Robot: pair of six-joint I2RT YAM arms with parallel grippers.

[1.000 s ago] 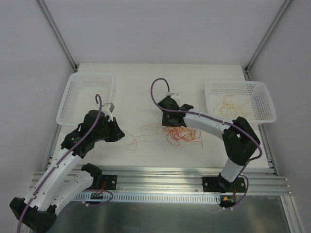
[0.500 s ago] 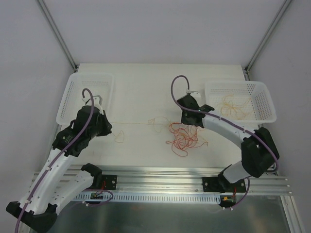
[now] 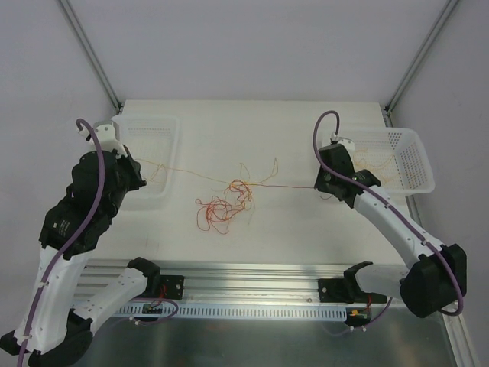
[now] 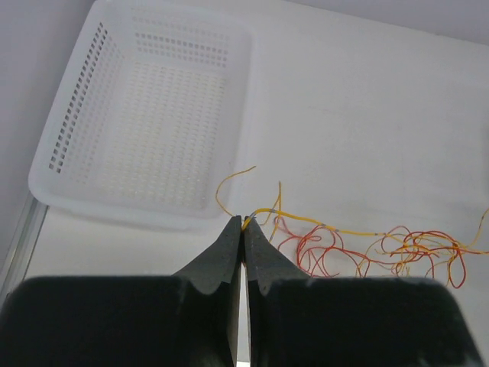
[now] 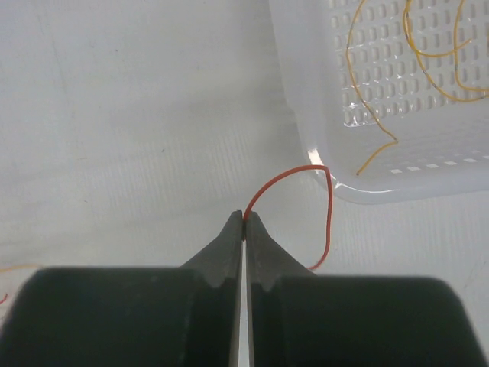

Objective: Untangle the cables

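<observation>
Left hand (image 4: 243,226) pinches a yellow cable (image 4: 306,220) at frame left; right hand (image 5: 244,219) pinches a red cable (image 5: 284,178) at right; the tangle (image 3: 225,205) lies mid-tabletop (image 3: 306,229).

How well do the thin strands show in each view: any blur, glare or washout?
Top external: flat, even light, faint shadows; the tangle reads clearly, the taut yellow strand nearly fades into the white table. Left wrist: that strand is sharp at the left gripper, left basket washed out. Right wrist: red strand crisp at the right gripper, slight glare on the right basket rim.
</observation>
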